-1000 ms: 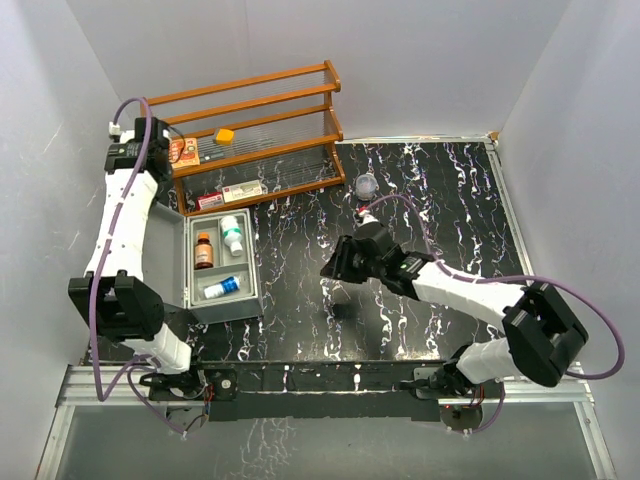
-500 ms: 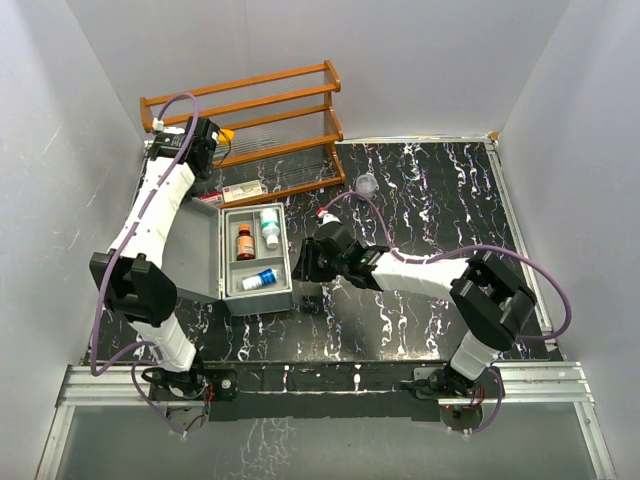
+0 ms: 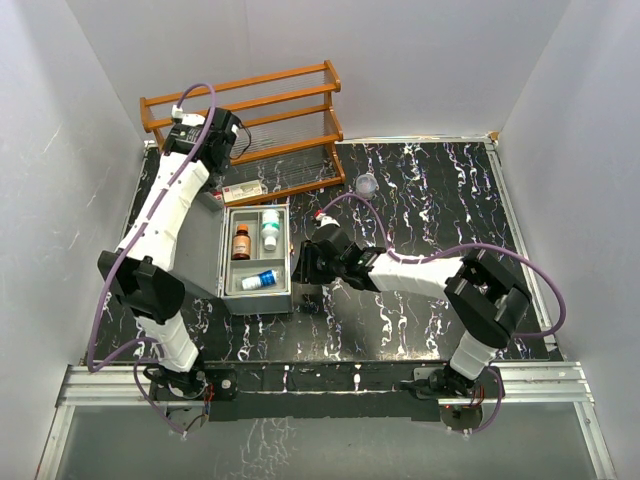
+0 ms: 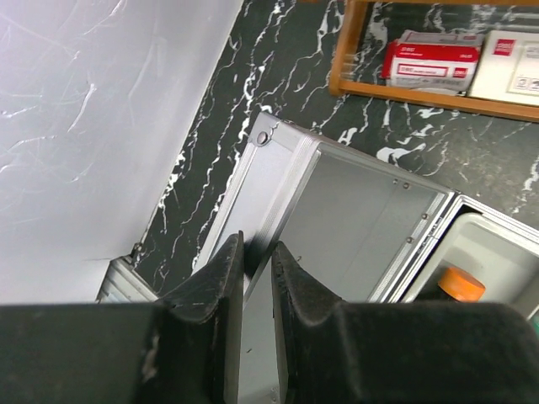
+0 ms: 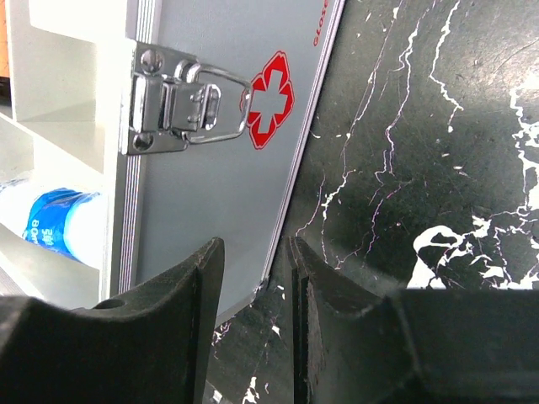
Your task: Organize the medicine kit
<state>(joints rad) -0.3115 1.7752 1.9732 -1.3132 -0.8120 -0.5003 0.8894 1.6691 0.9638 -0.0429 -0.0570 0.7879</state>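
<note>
Left fingers [image 4: 215,295] are pinched onto the edge of the raised lid [image 4: 354,210] of the medicine kit [image 3: 258,303], set on the desk [image 3: 440,200] before the wooden rack [image 3: 290,110], while right fingers [image 5: 198,286] are held slightly parted just beside its latch [image 5: 189,109] wall.

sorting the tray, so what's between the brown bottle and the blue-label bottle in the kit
In the top external view, a grey divider wall of the medicine kit tray runs between the brown bottle and the blue-label bottle.

We read a red cross [image 5: 271,99] on the medicine kit [image 5: 210,210] wall, red letters [image 5: 322,21] beside it cut off, perhaps "GLOSE"; print on the boxes [image 4: 429,61] is too small for us
</note>
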